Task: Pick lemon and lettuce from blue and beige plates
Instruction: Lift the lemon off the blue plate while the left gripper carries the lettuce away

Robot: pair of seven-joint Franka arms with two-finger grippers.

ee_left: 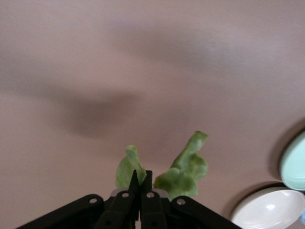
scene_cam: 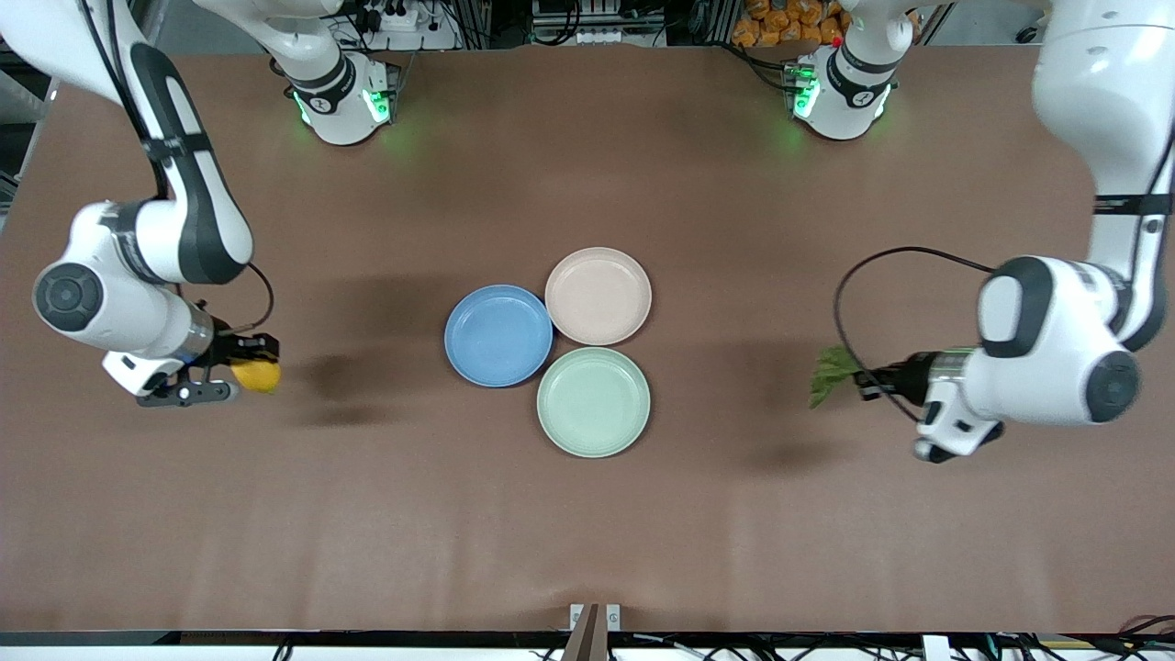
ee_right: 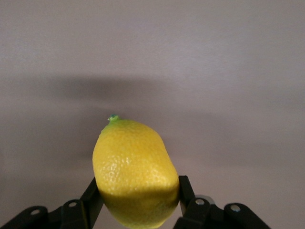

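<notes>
Brown matte covering spread over the whole worktop [scene_cam: 587, 514], and three round shallow plates sat touching one another at its middle: a mid-blue plate [scene_cam: 498, 335], a light beige plate [scene_cam: 598, 296] and a pale mint-green plate [scene_cam: 593, 401]. All three lay bare.

Both task items were already off the plates and up in the air. The small oval yellow lemon [scene_cam: 256, 375] was clamped between the fingers of the right pincer [scene_cam: 240, 369], which hung over bare worktop toward the right arm's end, well apart from the blue plate. In the right wrist view the lemon [ee_right: 136, 171] filled the gap between the black fingers [ee_right: 90, 195], its long axis running outward from the pincer and its green-tipped end pointing away from the wrist.

The thin, wrinkled light green lettuce leaf [scene_cam: 831, 372] hung from the left pincer [scene_cam: 867, 378] over bare worktop toward the left arm's end, well apart from the beige plate. In the left wrist view the narrow fingers [ee_left: 134, 183] met on one edge of the leaf [ee_left: 183, 169], the rest flopping free ahead of the tips.

Judged from this, each item lay outward of the plates, on its own arm's side, so any set-down would be straight below each pincer with no crossing of arms.
</notes>
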